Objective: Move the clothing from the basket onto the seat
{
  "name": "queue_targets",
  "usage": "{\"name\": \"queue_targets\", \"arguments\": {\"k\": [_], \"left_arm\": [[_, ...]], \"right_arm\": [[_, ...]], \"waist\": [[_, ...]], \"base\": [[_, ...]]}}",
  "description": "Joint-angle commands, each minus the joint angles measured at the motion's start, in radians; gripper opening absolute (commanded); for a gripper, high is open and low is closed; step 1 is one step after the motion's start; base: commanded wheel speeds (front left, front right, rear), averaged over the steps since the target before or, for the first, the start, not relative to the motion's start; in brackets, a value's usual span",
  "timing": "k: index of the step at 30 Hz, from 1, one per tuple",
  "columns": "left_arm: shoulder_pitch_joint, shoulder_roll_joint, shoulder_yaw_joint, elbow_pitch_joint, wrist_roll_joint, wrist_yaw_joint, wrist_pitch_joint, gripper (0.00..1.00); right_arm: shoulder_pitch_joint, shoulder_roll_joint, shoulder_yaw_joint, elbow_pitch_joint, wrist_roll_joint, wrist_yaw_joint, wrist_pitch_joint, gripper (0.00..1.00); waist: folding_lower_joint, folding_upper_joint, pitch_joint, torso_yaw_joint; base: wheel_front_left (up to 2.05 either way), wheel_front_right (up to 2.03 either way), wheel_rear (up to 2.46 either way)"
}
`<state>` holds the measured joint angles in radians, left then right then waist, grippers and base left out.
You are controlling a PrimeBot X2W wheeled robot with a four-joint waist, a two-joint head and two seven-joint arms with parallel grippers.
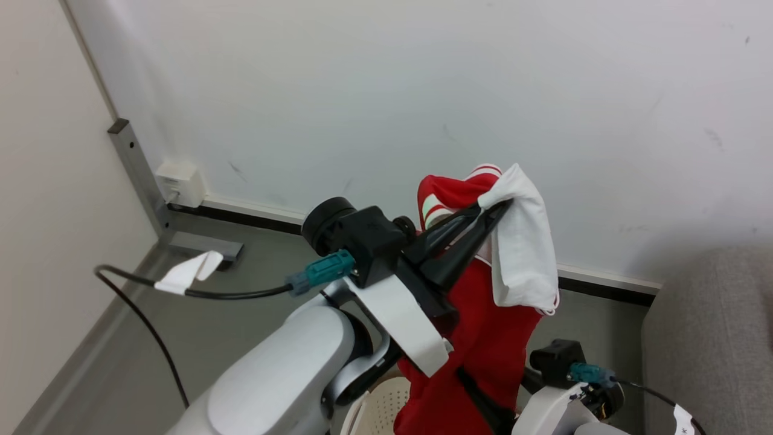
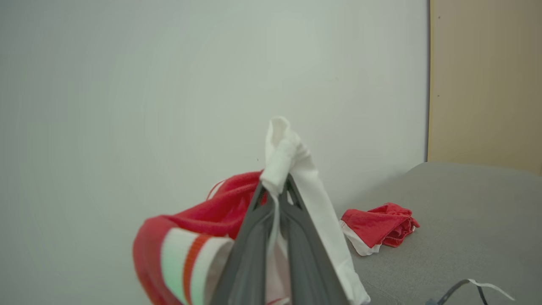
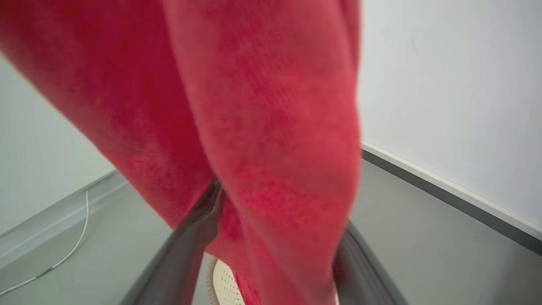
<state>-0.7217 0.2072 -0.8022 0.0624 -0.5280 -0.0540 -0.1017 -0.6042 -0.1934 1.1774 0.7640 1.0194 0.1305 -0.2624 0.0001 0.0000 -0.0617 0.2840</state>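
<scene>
The left gripper (image 1: 492, 211) has its two dark fingers pressed together on a white panel of a red garment (image 1: 483, 350), pinching the cloth right at the tips; in the left wrist view (image 2: 277, 188) the white fabric bunches above the fingertips and spills down their right side. From that pinch the garment hangs with its long axis vertical, striped cuff up beside the fingers, and the red body drops straight towards the basket (image 1: 380, 405), whose perforated cream wall shows below it. The right gripper (image 3: 281, 207) is low under the cloth with its fingers spread wide, the red fabric hanging between them and brushing them without being squeezed. Grey floor (image 1: 181, 338) lies between the basket and the white wall (image 1: 423, 90), with a dark baseboard along the foot of it. To the robot's right the grey seat (image 1: 706, 338) begins close to the basket; a second red piece (image 2: 379, 228) with a white edge lies crumpled on its cushion near the wall, bare upholstery around it. A white tag (image 1: 187, 272) is wrapped on the left arm's black cable; no writing on it can be read.
</scene>
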Motion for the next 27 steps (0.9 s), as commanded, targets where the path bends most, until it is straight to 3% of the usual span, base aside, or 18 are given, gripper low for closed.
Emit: {"name": "queue_targets", "arguments": {"k": [1, 6, 7, 8, 14, 27], "left_arm": [[-0.009, 0.001, -0.004, -0.008, -0.003, -0.005, 0.002, 0.00], [-0.002, 0.003, -0.013, -0.023, -0.009, 0.001, 0.010, 0.00], [0.000, 0.005, -0.012, -0.023, -0.011, 0.000, 0.010, 0.00], [0.002, 0.007, -0.011, -0.024, -0.013, 0.001, 0.009, 0.00], [0.008, 0.015, -0.010, -0.022, -0.017, 0.010, 0.009, 0.00], [0.070, 0.055, 0.023, 0.012, -0.039, 0.046, -0.020, 0.00]], "right_arm": [[-0.016, 0.012, 0.025, 0.016, 0.030, 0.001, -0.002, 1.00], [-0.032, 0.046, 0.066, 0.048, 0.083, 0.001, -0.003, 1.00], [-0.033, 0.050, 0.069, 0.044, 0.087, 0.001, -0.003, 0.43], [-0.034, 0.051, 0.069, 0.041, 0.092, 0.001, -0.003, 0.00], [-0.042, 0.044, 0.043, 0.020, 0.085, 0.001, -0.003, 0.00], [0.026, 0.014, -0.198, -0.083, -0.027, 0.001, -0.003, 0.00]], "waist": [[-0.0001, 0.0000, -0.001, 0.016], [-0.0001, 0.0000, -0.002, 0.041], [-0.0001, 0.0000, -0.002, 0.044], [-0.0001, 0.0000, -0.002, 0.046], [-0.0001, 0.0000, -0.004, 0.045], [-0.0001, 0.0000, -0.003, -0.017]], "base": [[0.00, 0.00, 0.00], [0.00, 0.00, 0.00], [0.00, 0.00, 0.00], [0.00, 0.00, 0.00], [0.00, 0.00, 0.00], [0.00, 0.00, 0.00]]}}
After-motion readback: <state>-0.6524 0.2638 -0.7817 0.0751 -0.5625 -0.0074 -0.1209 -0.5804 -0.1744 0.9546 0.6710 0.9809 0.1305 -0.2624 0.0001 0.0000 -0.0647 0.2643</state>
